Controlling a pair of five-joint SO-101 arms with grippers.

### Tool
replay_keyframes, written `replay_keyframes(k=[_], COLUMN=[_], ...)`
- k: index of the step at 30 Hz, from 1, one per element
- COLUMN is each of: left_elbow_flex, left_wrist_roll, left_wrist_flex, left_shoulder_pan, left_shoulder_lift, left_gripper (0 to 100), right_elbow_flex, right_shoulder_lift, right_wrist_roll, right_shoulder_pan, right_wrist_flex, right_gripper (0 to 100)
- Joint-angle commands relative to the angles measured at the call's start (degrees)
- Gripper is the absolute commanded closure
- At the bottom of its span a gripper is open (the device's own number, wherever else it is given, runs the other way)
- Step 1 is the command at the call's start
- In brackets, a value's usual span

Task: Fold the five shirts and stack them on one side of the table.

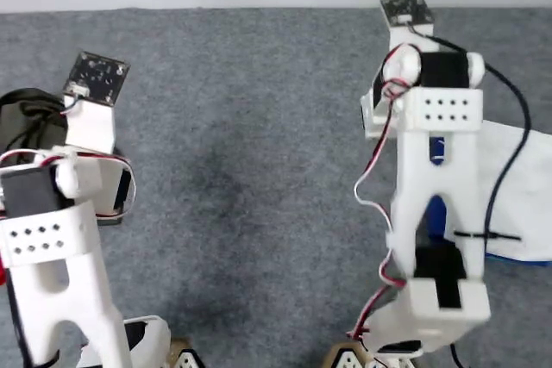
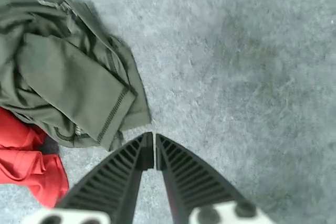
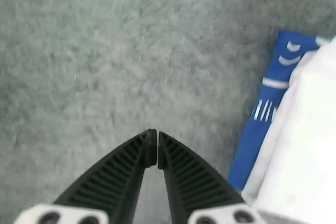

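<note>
Hovering over the grey bench [image 1: 250, 127], your left tool [image 2: 155, 153] has its tips pressed together on nothing | olive shirt [image 2: 68, 87] lies crumpled, touching a red shirt [image 2: 26, 166], at the bench's left edge | your right tool [image 3: 156, 150] is likewise pressed together | white shirt [image 3: 304, 145] lies on a blue shirt [image 3: 265, 119] at the right edge

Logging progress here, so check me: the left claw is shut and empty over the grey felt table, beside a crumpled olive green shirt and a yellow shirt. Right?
Not quite: the red fabric shirt lies next to the crumpled olive green shirt; it is not yellow, as the left wrist view shows. The left claw is indeed shut and empty over the grey felt table.
</note>
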Motion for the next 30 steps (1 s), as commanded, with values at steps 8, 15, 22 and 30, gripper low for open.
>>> replay_keyframes(k=[8,15,22,30], left_elbow_flex=[1.01,-3.38,-4.70,-12.88], left_wrist_roll=[-0.62,-6.95,-8.26,-8.26], left_wrist_flex=[-9.32,-17.41,-27.60,-28.75], left_shoulder_pan=[-13.10,-19.52,-18.20,-16.53], left_shoulder_lift=[9.05,24.26,43.34,59.43], left_gripper=[81,78,78,89], right_elbow_flex=[20.92,26.20,26.37,26.37], right_shoulder_lift=[-16.13,-18.59,-18.77,-18.95], right_wrist_roll=[-0.62,-0.62,-0.62,-0.62], right_shoulder_pan=[7.52,13.49,13.32,13.67], right_wrist_flex=[2.24,2.24,2.24,2.33], right_gripper=[98.9,98.9,98.9,98.9])
